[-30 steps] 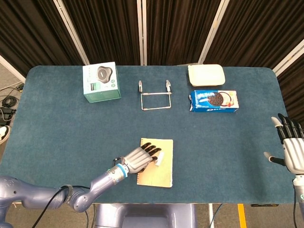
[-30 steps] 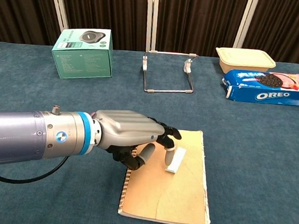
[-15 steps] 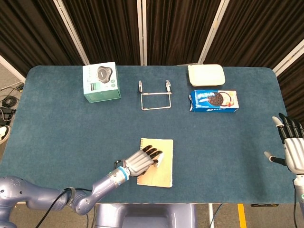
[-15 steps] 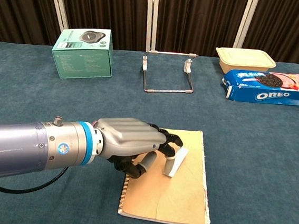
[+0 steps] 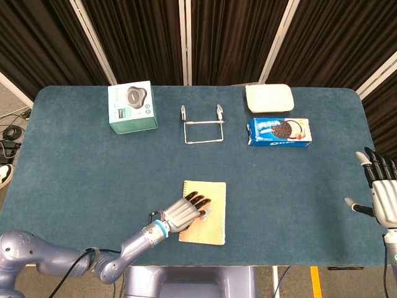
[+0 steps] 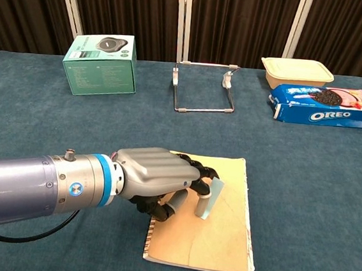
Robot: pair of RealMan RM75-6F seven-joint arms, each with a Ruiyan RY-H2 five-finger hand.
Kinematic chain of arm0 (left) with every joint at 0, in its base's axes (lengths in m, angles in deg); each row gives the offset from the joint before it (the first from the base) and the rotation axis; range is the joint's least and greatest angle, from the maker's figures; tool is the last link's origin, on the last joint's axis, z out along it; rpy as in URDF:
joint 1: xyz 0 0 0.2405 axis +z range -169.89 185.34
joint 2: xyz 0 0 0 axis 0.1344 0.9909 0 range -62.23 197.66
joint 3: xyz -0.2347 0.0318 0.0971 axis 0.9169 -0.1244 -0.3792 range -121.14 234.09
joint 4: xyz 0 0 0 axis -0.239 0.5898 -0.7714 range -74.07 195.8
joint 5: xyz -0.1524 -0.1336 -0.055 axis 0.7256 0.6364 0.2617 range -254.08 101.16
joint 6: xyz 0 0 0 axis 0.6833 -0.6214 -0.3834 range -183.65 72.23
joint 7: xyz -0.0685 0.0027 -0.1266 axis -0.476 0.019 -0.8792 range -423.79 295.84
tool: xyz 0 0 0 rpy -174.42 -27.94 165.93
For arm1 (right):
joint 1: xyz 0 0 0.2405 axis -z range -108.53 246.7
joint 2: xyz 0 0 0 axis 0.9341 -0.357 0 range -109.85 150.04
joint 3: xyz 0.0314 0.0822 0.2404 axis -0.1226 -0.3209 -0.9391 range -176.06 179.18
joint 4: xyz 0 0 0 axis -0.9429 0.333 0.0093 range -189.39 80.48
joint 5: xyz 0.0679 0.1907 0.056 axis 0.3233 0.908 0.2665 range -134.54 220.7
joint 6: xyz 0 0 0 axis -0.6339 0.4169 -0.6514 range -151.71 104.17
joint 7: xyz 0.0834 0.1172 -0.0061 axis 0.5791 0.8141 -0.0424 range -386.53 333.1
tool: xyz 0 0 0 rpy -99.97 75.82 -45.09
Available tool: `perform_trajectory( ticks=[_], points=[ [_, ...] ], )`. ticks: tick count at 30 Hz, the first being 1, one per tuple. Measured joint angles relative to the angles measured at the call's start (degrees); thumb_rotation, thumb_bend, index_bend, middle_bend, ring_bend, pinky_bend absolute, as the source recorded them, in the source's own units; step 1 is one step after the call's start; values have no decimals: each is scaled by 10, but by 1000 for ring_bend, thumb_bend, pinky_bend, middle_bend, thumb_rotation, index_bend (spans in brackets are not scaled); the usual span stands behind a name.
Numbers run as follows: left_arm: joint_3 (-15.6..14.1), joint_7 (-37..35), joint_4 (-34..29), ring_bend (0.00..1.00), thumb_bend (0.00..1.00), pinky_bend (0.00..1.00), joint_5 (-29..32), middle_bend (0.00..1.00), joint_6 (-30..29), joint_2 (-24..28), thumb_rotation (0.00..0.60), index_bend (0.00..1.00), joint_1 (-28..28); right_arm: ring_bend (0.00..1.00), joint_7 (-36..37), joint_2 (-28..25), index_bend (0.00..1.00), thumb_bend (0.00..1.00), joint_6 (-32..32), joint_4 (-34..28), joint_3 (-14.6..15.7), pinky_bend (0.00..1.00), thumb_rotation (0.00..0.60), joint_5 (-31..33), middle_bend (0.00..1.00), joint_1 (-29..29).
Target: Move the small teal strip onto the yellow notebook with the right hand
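The yellow notebook (image 5: 215,228) (image 6: 219,241) lies near the table's front edge, in the middle. The small teal strip (image 6: 207,198) (image 5: 204,215) stands tipped up on its edge on the notebook. My left hand (image 6: 154,176) (image 5: 183,213) reaches over the notebook's left side and holds the strip, with its fingertips curled over the strip's top edge and the thumb below. My right hand (image 5: 384,197) hangs far off at the table's right edge, fingers spread, holding nothing. It shows only in the head view.
A green box (image 5: 131,107) stands at the back left. A wire stand (image 5: 203,127) is at the back centre. An Oreo pack (image 5: 279,131) lies at the back right, with a cream lidded container (image 5: 268,97) behind it.
My left hand has come down a little and tipped the strip further. The right hand has barely moved.
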Motion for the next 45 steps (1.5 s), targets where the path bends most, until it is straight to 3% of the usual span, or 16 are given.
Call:
perform_trajectory(
  ticks=[8, 17, 27, 36, 45],
  points=[
    [2, 1, -16, 0, 1000, 0, -5, 0, -12, 10, 600, 343, 1, 0, 3, -3, 0, 0, 5, -4, -4, 0, 600, -6, 0, 4],
    [-11, 11, 4, 0, 1000, 0, 10, 0, -6, -7, 600, 342, 0, 0, 5, -4, 0, 0, 5, -5, -7, 0, 600, -8, 0, 7],
    [-4, -2, -3, 0, 1000, 0, -13, 0, -16, -8, 600, 332, 3, 0, 10, -5, 0, 0, 4, -5, -11, 0, 600, -9, 0, 9],
    [-10, -1, 19, 0, 1000, 0, 3, 0, -1, -25, 600, 331, 1, 0, 11, -5, 0, 0, 2, -5, -13, 0, 600, -9, 0, 10],
    [3, -14, 10, 0, 1000, 0, -13, 0, -13, -19, 600, 330, 4, 0, 14, -6, 0, 0, 1, -5, -15, 0, 600, -9, 0, 10]
  ],
)
